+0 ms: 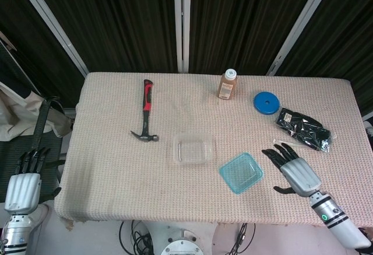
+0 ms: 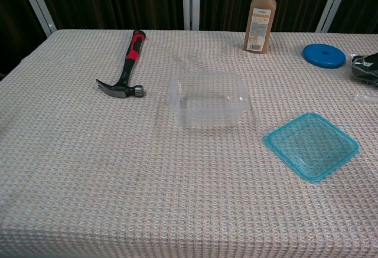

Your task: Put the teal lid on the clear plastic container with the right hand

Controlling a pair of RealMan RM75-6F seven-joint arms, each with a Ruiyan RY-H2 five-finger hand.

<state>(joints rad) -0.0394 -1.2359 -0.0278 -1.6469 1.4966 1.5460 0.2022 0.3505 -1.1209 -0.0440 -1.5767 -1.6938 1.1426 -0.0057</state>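
Note:
The teal lid (image 1: 240, 173) (image 2: 311, 146) lies flat on the tablecloth, front right of the clear plastic container (image 1: 193, 149) (image 2: 208, 98), which stands open near the middle. My right hand (image 1: 294, 171) hovers over the table just right of the lid, fingers spread and holding nothing, apart from the lid. My left hand (image 1: 24, 180) hangs off the table's left side, fingers straight, empty. Neither hand shows in the chest view.
A red-and-black hammer (image 1: 146, 111) (image 2: 125, 69) lies at the left. A brown bottle (image 1: 227, 84) (image 2: 260, 19) stands at the back, a blue disc (image 1: 266, 102) (image 2: 323, 55) to its right. A black packet (image 1: 303, 129) lies near the right edge, behind my right hand.

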